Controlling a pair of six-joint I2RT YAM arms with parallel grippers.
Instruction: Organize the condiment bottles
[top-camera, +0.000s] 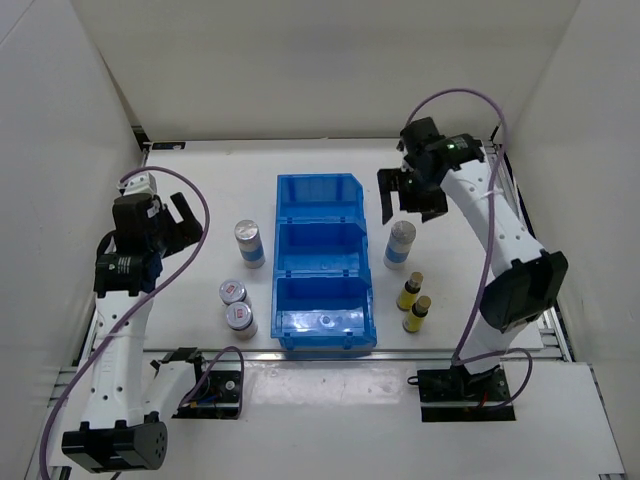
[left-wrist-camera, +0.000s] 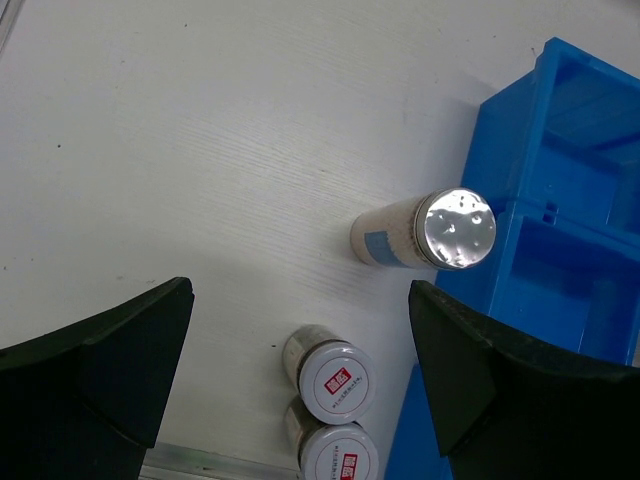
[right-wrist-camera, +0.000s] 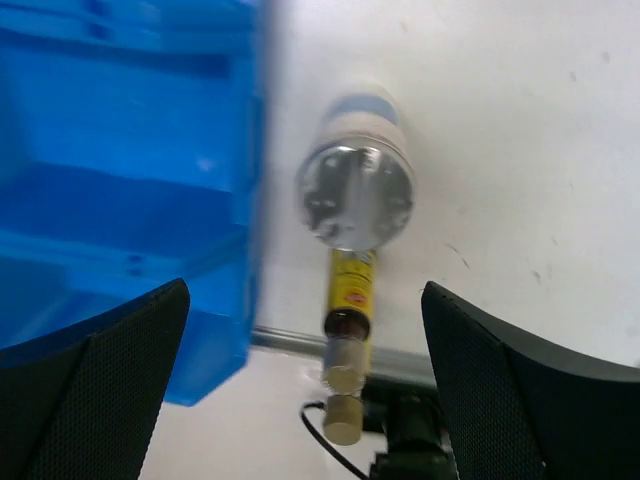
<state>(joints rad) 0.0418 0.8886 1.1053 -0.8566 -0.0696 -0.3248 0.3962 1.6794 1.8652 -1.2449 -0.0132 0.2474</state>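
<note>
left gripper (left-wrist-camera: 300, 290) wide open, holding nothing, hovering over the table (top-camera: 190, 160). 2 squat bottles (top-camera: 233, 293) stand touching or nearly so, with the left tall bottle (top-camera: 248, 243) just behind them. all 3 are upright just beside the bin (top-camera: 318, 182), none inside. right of the bin stand the right tall bottle (top-camera: 399, 243), then 2 yellow bottles (top-camera: 409, 292) close together. right gripper (top-camera: 410, 198) wide open, empty, above and just behind the right tall bottle. all look light, rigid and smooth-walled, probably slick; the tall and slim ones look tippy. i'd pinch mid-body below the cap, not the shiny top.
</note>
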